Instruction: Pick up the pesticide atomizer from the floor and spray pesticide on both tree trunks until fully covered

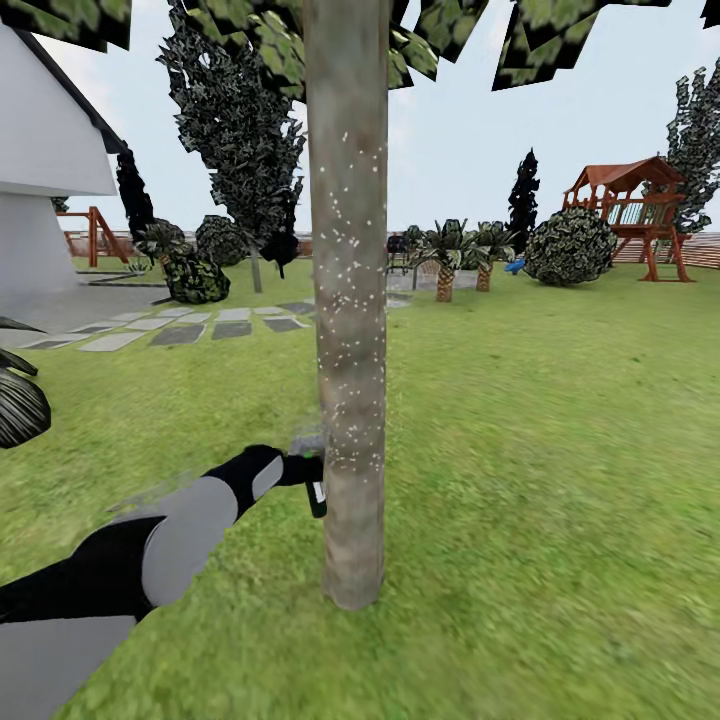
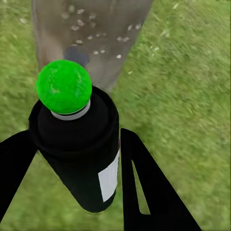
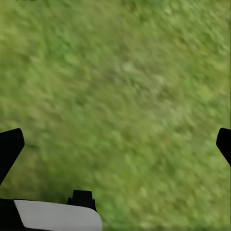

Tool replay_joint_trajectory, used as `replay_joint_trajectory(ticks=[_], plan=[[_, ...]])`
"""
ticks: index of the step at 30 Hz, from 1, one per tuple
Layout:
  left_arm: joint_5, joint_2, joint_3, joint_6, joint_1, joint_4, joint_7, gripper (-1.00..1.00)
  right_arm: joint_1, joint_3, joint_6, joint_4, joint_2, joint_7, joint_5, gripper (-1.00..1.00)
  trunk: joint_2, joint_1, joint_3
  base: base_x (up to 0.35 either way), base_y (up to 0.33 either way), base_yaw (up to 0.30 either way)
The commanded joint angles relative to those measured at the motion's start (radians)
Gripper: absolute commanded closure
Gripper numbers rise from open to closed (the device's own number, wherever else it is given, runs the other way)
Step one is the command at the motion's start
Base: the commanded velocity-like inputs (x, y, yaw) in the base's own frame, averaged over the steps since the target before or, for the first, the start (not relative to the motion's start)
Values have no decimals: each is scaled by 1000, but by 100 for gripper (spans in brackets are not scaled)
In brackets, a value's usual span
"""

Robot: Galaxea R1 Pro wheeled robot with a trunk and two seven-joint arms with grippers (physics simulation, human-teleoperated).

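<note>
A tree trunk (image 1: 348, 350), grey-brown and straight, rises in the middle of the head view with green leaves above. White specks of pesticide (image 1: 350, 250) dot its bark from high up down to about the atomizer's height. My left gripper (image 1: 300, 470) is shut on the pesticide atomizer (image 1: 316, 492), a small black bottle held right against the trunk's lower left side. The left wrist view has the atomizer (image 2: 77, 144) with a white label and a green top between my left gripper's (image 2: 79, 173) black fingers, pointing at the speckled trunk (image 2: 91, 33). My right gripper (image 3: 115, 144) hangs open over bare grass.
Lawn surrounds the tree. Stepping stones (image 1: 180, 330) lead to the white house (image 1: 40, 150) at far left. A dark conifer (image 1: 240, 130), round bushes (image 1: 570, 245), low palm-like plants (image 1: 460, 250) and a wooden playset (image 1: 640, 210) stand far behind. A dark plant (image 1: 15, 400) pokes in at left.
</note>
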Motion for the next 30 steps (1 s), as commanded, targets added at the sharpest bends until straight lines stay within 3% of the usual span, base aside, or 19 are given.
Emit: replay_joint_trajectory(ticks=[1, 3, 6, 12, 16, 20, 30], plan=[[2, 1, 3, -60, 50, -1, 0, 100, 0, 0, 0, 0, 1, 0, -1, -100, 0, 0, 0, 0, 31, 0], [3, 2, 3, -108, 105, -1, 0, 100, 0, 0, 0, 1, 3, 0, -1, -100, 0, 0, 0, 28, 184, 0], [4, 6, 3, -127, 132, -3, 2, 100, 0, 0, 0, 12, 5, 0, -2, -100, 0, 0, 0, 62, 292, 0], [8, 31, 4, -129, 136, -6, 3, 100, 0, 0, 0, 28, 7, 0, -2, -100, 0, 0, 0, 59, 335, -55], [8, 36, 4, -125, 136, -6, 0, 100, 0, 0, 0, 45, 7, 1, -2, -100, 0, 0, 2, 5, 349, -258], [9, 55, 5, -124, 136, -5, -2, 100, 0, 0, 0, 47, 8, 2, -2, -100, 0, 0, 3, 1, 350, -281], [8, 64, 4, -123, 136, -5, -2, 100, 0, 0, 0, 48, 9, 2, -2, -100, 0, 0, 9, 0, 350, -284]])
